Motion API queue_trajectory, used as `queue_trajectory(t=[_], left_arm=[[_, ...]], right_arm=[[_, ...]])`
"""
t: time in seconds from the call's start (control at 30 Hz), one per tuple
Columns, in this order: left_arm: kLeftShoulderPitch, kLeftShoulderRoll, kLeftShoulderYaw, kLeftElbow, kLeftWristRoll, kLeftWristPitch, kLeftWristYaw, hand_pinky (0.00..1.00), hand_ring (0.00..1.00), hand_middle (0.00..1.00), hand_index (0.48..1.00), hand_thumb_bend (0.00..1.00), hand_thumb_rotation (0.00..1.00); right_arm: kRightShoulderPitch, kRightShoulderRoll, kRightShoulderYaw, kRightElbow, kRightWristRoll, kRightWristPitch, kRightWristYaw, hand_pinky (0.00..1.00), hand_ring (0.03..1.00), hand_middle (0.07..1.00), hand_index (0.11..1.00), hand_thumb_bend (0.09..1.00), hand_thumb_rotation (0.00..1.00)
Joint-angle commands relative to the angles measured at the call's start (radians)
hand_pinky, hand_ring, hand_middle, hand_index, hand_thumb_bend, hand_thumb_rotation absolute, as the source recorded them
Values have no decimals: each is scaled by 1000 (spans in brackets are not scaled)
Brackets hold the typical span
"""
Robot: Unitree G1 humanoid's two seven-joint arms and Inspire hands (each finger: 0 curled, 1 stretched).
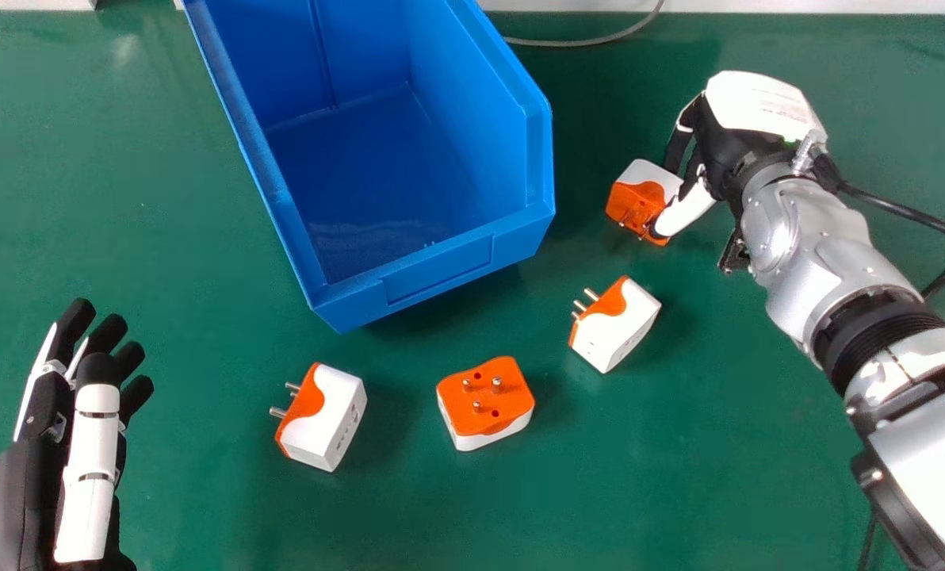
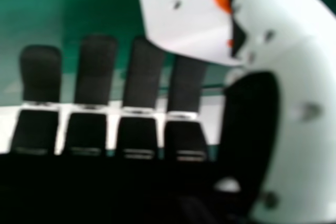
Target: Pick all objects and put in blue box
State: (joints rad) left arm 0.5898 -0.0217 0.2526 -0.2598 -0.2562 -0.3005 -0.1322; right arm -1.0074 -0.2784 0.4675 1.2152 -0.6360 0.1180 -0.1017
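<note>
1. Shows the white-and-orange adapter [image 1: 640, 198] right of the blue box [image 1: 439, 270], at the thumb [image 1: 688, 208] and fingers [image 2: 94, 77] of the right hand [image 1: 758, 111]; impossible to tell whether raised off the green tabletop [image 1: 203, 238].
2. Points its orange, pinned face toward the robot and slightly left, long axis apparently slanting from far left to near right, partly covered by the thumb.
3. Keeps right fingers straight and only partly open, thumb opposite; cannot tell how firm any contact is.
4. Puts progress, by this scene, at the beginning: four adapters seen, all outside the box and all to be placed.
5. Includes three nearer the robot: the left adapter [image 1: 330, 416], pins leftward; the middle adapter [image 1: 484, 396], pins up; the right adapter [image 1: 619, 329], pins toward the far left.
6. Places the left hand [image 1: 92, 468] at the head view's lower left, fingers extended, holding nothing.
</note>
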Motion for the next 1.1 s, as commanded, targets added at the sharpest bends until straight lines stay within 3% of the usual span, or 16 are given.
queue_trajectory(t=[0.0, 0.13, 0.2, 0.23, 0.43, 0.57, 0.7, 0.77, 0.87, 0.97, 1.07], left_arm=[[16, 5, 3, -27, 1, -7, -3, 885, 887, 905, 911, 448, 721], [19, 4, 3, -34, 0, 2, 1, 884, 887, 904, 911, 453, 724], [18, 4, 4, -29, -1, -2, 0, 883, 886, 901, 908, 462, 728], [18, 5, 4, -30, 2, 0, 1, 884, 886, 901, 908, 464, 729], [19, 6, 4, -32, 4, 0, 1, 883, 886, 897, 908, 469, 733], [21, 4, 4, -36, 8, 5, 7, 883, 886, 895, 908, 473, 734], [20, 4, 5, -30, 5, -1, 2, 881, 886, 894, 908, 476, 734], [23, 4, 5, -36, 7, 4, 6, 881, 886, 894, 908, 476, 733], [24, 2, 5, -37, 0, 7, 4, 881, 888, 893, 908, 476, 735], [25, 5, 4, -41, 6, 9, 6, 881, 890, 892, 908, 474, 733], [25, 5, 5, -40, 6, 5, 3, 881, 890, 894, 910, 472, 739]], right_arm=[[-23, -17, -2, -18, -1, -5, 1, 333, 437, 486, 539, 506, 0], [-24, -22, 14, -22, -17, -8, 8, 340, 443, 507, 522, 512, 51], [-22, -24, 16, -25, -18, -13, 5, 325, 422, 494, 548, 706, 136], [-21, -25, 21, -26, -21, -15, 4, 322, 415, 488, 552, 748, 156], [-26, -21, 26, -22, -18, 2, 16, 325, 414, 488, 563, 868, 238], [-30, -23, 47, -23, -33, 9, 27, 310, 400, 484, 593, 887, 275], [-30, -27, 54, -28, -45, 7, 44, 301, 382, 464, 584, 896, 314], [-29, -20, 30, -30, -23, 21, 45, 304, 382, 461, 578, 895, 328], [-30, -12, 14, -29, -11, 37, 39, 296, 379, 463, 595, 902, 329], [-29, -10, 7, -30, -8, 35, 36, 279, 360, 446, 565, 908, 323], [-29, -6, -7, -33, 5, 39, 37, 293, 381, 469, 595, 916, 313]])
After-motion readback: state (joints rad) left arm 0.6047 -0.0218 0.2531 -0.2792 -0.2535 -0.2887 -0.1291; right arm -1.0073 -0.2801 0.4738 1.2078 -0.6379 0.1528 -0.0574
